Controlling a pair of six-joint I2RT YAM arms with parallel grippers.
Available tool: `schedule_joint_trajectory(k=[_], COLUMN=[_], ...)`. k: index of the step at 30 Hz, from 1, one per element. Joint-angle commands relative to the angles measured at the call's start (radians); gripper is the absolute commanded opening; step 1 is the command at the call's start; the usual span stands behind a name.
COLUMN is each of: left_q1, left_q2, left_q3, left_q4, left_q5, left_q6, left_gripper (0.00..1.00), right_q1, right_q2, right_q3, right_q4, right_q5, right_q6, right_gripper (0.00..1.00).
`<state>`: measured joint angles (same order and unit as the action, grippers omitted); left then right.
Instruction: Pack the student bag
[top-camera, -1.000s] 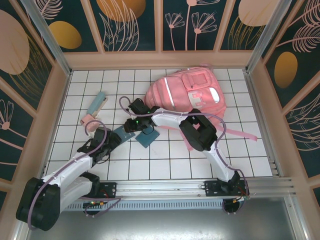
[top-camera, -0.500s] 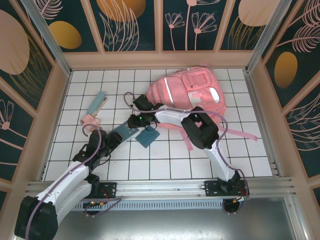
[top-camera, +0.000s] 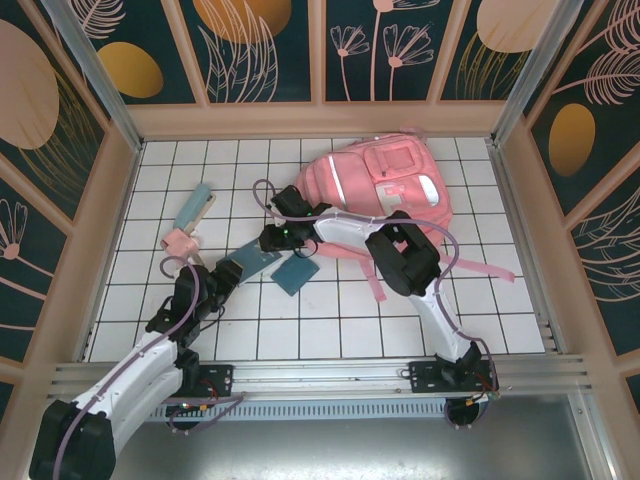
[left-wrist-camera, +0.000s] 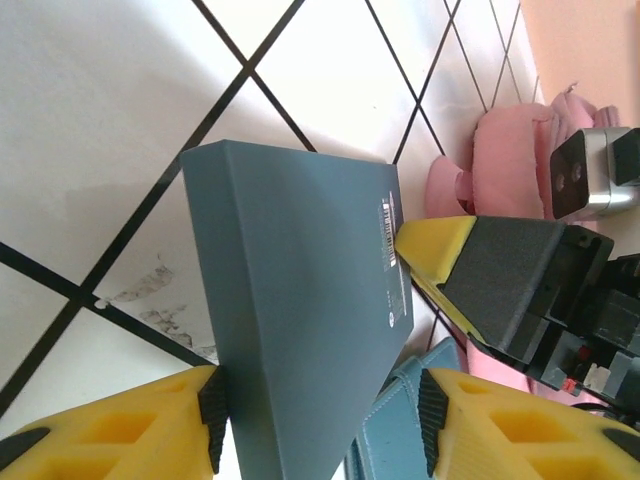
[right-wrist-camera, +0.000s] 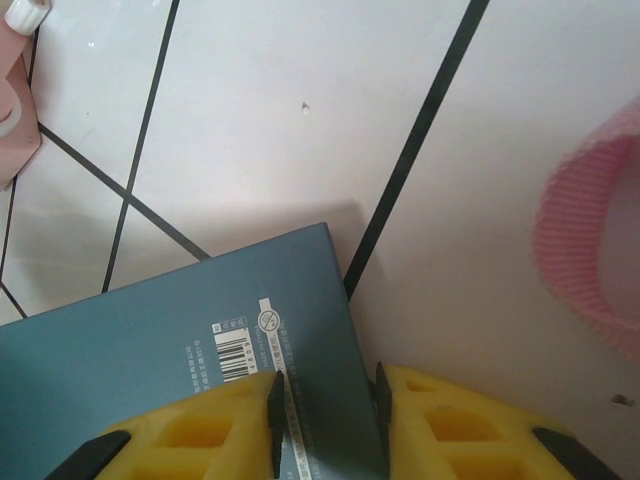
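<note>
Where the tiled worktop (top-camera: 330, 320) reaches its rear right corner, the student bag (top-camera: 385, 185) is laid flat. A teal box (top-camera: 248, 264) is clamped at 1 end by the right end effector (right-wrist-camera: 327, 395) and straddled, not yet gripped, by the part-open left end effector (left-wrist-camera: 320, 420).

A blue box (left-wrist-camera: 300, 290) lies tilted on the white tiles (left-wrist-camera: 120, 90). The left gripper (left-wrist-camera: 320, 425) has a yellow finger on each side of the box's near end. The right gripper (left-wrist-camera: 412, 245) touches its right edge, and the pink bag (left-wrist-camera: 500, 160) lies beyond.
</note>
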<state>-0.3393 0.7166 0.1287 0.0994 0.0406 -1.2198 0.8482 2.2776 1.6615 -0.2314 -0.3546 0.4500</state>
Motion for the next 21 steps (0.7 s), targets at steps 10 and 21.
schedule_joint_trajectory(k=[10, 21], left_q1=[-0.012, -0.012], left_q2=[-0.06, 0.016], left_q3=[-0.03, 0.105], left_q4=[0.298, -0.096], left_q5=[0.095, 0.004], left_q6=[-0.172, -0.053], left_gripper=[0.52, 0.45], right_q1=[0.041, 0.036], right_q2=[-0.04, -0.052], right_q3=[-0.026, -0.042], right_q4=[-0.018, -0.015], right_q5=[-0.09, -0.08], right_q6=[0.003, 0.0], right_gripper=[0.3, 0.31])
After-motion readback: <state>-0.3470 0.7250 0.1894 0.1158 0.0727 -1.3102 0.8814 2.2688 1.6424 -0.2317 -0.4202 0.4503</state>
